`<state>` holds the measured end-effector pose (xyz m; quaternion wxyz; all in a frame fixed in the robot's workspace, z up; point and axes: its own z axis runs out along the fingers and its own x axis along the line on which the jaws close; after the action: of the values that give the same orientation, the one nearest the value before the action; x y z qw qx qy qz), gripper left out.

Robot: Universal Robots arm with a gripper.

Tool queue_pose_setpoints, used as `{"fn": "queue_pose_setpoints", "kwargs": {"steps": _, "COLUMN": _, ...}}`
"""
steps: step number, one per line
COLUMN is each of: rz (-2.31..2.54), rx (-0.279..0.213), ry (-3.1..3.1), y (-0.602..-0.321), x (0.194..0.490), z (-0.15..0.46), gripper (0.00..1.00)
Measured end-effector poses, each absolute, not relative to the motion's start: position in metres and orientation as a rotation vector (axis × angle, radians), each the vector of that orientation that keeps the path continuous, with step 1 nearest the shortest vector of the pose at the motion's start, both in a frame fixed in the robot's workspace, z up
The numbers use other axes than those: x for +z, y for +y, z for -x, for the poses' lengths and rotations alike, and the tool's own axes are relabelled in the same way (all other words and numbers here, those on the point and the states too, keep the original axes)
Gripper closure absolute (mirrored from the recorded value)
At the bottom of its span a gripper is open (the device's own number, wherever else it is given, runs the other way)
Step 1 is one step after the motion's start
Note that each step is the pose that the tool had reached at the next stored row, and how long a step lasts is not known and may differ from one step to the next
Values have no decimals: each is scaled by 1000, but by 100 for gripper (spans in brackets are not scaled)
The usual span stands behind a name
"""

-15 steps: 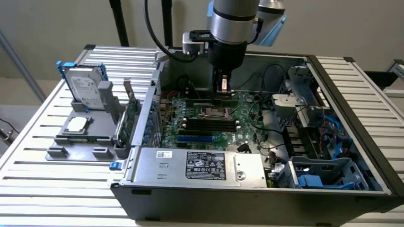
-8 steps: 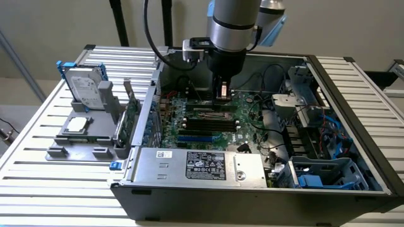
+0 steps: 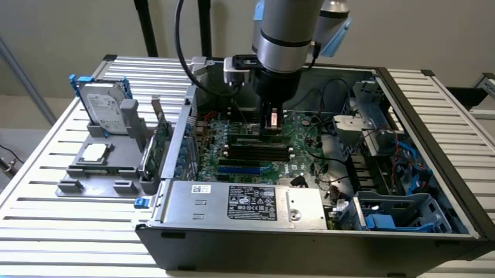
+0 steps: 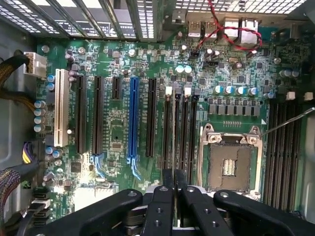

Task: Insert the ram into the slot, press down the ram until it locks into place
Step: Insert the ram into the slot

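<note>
In the exterior view my gripper reaches down into the open computer case, over the motherboard. A thin pale-green strip, the ram, lies lengthwise right at its fingertips, along the farthest of the parallel black slots. In the wrist view the two black fingers are pressed close together, and my gripper hangs over the near end of the black slots, which have white end clips. The ram is edge-on between the fingers there and hard to make out.
A blue slot and black expansion slots lie beside the memory slots, with the square metal CPU socket on the other side. The power supply and drive cage crowd the case front. A grey fixture outside holds a hard drive and an upright green card.
</note>
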<state>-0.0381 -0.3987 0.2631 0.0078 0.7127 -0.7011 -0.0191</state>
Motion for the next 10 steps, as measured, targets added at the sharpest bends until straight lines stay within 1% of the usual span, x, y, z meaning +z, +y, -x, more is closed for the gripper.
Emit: {"fn": "queue_pose_setpoints", "kwargs": {"steps": 10, "rz": -2211, "rx": -47, "ry": -2198, "y": -400, "x": 251, "z": 36, "gripper": 87}}
